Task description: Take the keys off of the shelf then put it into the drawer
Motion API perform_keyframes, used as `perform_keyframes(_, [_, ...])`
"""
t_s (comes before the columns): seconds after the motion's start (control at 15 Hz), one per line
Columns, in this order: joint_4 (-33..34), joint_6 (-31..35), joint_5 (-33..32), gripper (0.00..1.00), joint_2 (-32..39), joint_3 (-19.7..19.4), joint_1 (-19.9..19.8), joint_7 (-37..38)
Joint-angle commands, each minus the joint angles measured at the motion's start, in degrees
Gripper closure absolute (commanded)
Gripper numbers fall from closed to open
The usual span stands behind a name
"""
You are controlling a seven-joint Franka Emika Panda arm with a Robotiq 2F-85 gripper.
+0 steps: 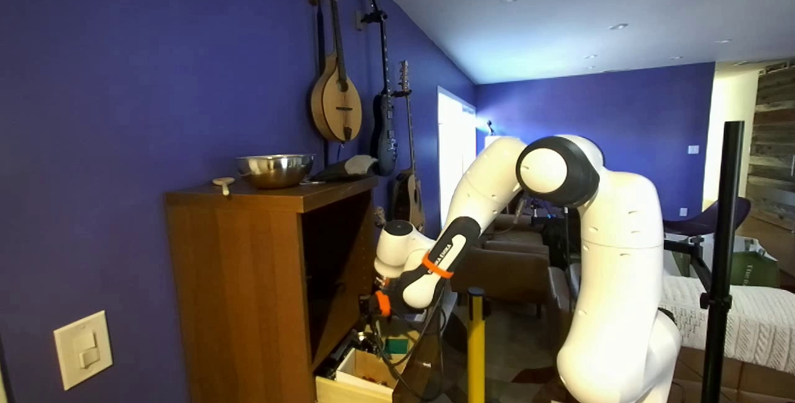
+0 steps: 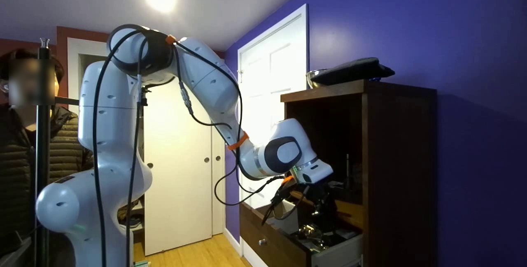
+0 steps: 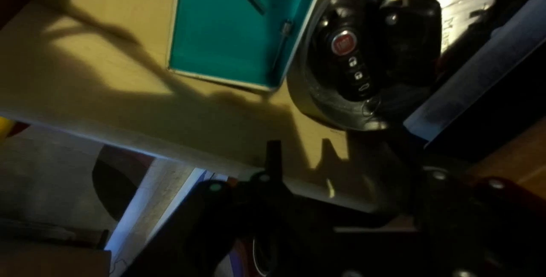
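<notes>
Black key fobs [image 3: 349, 65], one with a red badge, lie in a round metal bowl [image 3: 318, 97] on the drawer floor. The drawer [image 3: 128, 115] is pale wood and pulled open; its pale side [image 1: 351, 390] and brown front [image 2: 276, 238] show in the exterior views. My gripper [image 3: 352, 149] points down over the drawer beside the bowl. It is open, with nothing seen between its fingers; its right finger is very dark. It also shows in both exterior views [image 1: 367, 316] [image 2: 320, 201]. The shelf [image 2: 350, 209] lies under the cabinet's dark recess. I see no keys on it.
A teal-lined box [image 3: 222, 33] with small metal tools is beside the bowl. A white box [image 2: 288, 215] also sits in the drawer. A steel bowl [image 1: 276, 170] and a dark bag [image 2: 354, 71] are on the cabinet top. A yellow post [image 1: 476, 347] stands near the arm.
</notes>
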Motion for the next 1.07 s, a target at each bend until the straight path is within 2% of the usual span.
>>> perform_keyframes(0.0, [-5.15,1.42,15.98,0.05,-3.34,3.76,1.30,-15.63])
perform_keyframes(0.13, [-7.18,1.67,24.82,0.00,-5.74,6.63,2.53,-25.06])
perform_keyframes(0.2, [-7.98,2.18,29.12,0.00,-6.92,-1.89,13.27,-29.60])
perform_keyframes(0.33, [-9.42,1.26,36.61,0.00,-10.80,-4.09,19.58,-38.00])
perform_keyframes(0.47, [-11.39,-0.95,42.73,0.00,-16.83,-8.82,24.20,-45.79])
perform_keyframes(0.53, [-12.03,-2.25,44.29,0.00,-19.66,-11.33,25.67,-48.20])
perform_keyframes(0.67, [-12.54,-5.34,41.98,0.00,-25.02,-14.31,25.11,-47.20])
perform_keyframes(0.87, [-11.62,-20.42,38.51,0.00,-31.63,-19.21,24.59,-54.72])
perform_keyframes(1.0, [-10.28,-30.52,35.51,0.00,-35.45,-20.24,24.06,-58.55])
